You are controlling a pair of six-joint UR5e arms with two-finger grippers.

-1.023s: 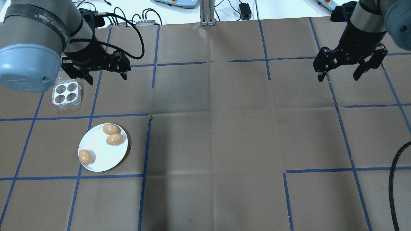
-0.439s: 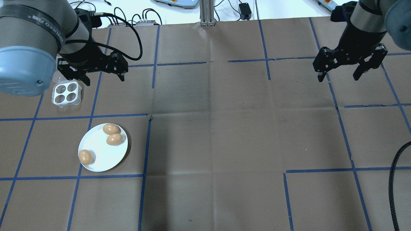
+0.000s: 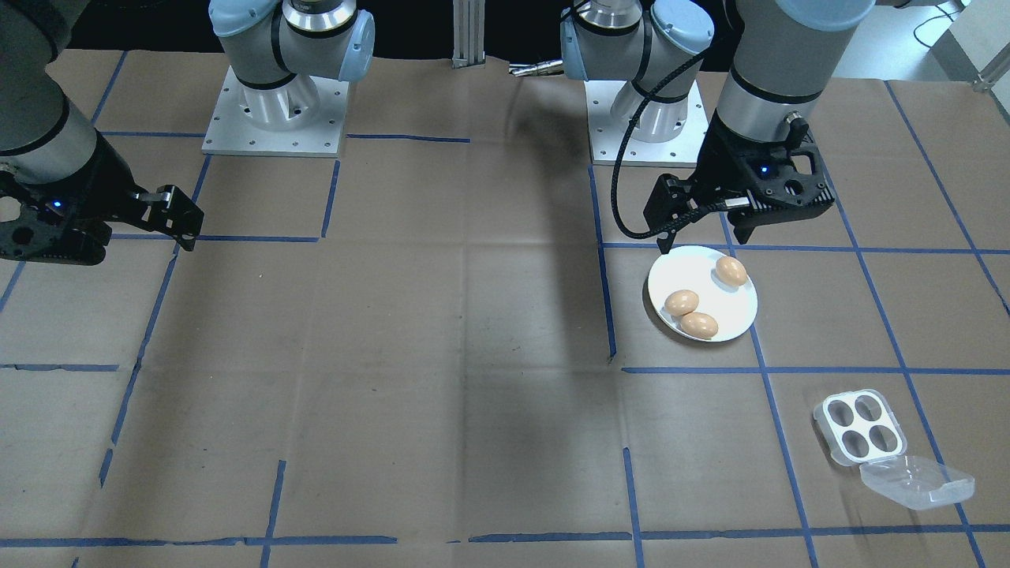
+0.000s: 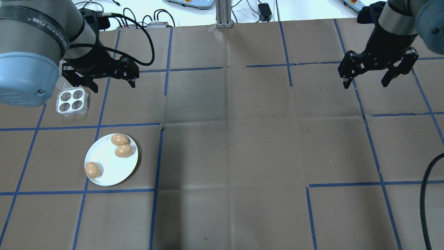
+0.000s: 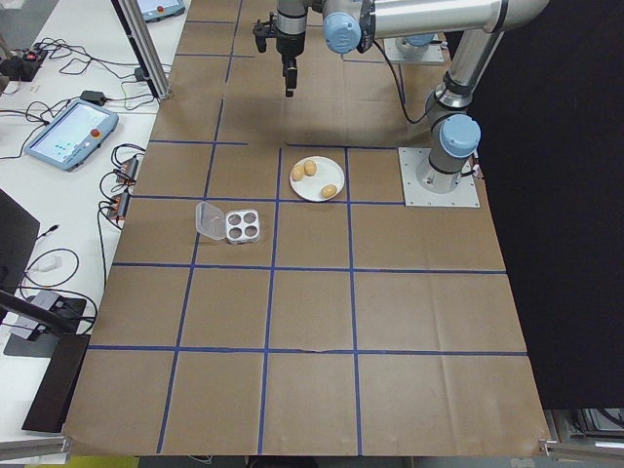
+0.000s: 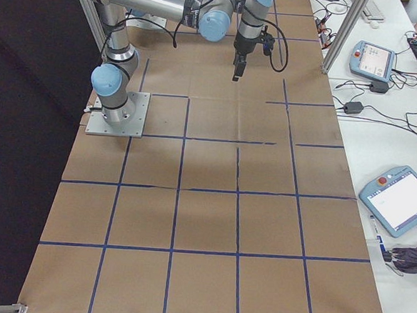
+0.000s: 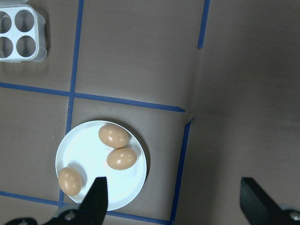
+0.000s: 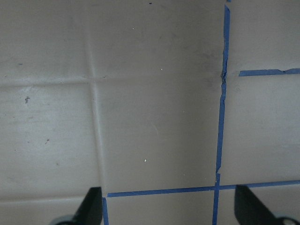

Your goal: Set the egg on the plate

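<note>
Eggs: you've got three brown ones lying on the white plate (image 4: 109,165), none in either pincer. Largest to smallest:

Tabletop (image 4: 229,139), brown paper with a blue tape grid, carries everything.

Left arm (image 4: 31,45) comes in over the far-left corner. Its left pincer (image 4: 108,83) hangs released above the tabletop, fingers spread, nothing between them; it sits closer to the plate than to the egg tray. In its wrist view you see both fingertips (image 7: 96,201) at the bottom edge with the plate above the left one.

Right arm (image 4: 395,21) is at the far right. Right pincer (image 4: 366,83) also released and empty, over bare paper and tape, well apart from everything.

Plate sits in a tape square on the left half, flat.

Egg tray (image 4: 71,101), white, four cups, all empty, near the plate on the far side. Its clear lid (image 3: 915,481) is flipped open next to it.

Eggs: two (image 4: 119,139) (image 4: 124,150) touching or just beside each other near the far rim, the third (image 4: 92,169) apart at the near-left rim.
</note>
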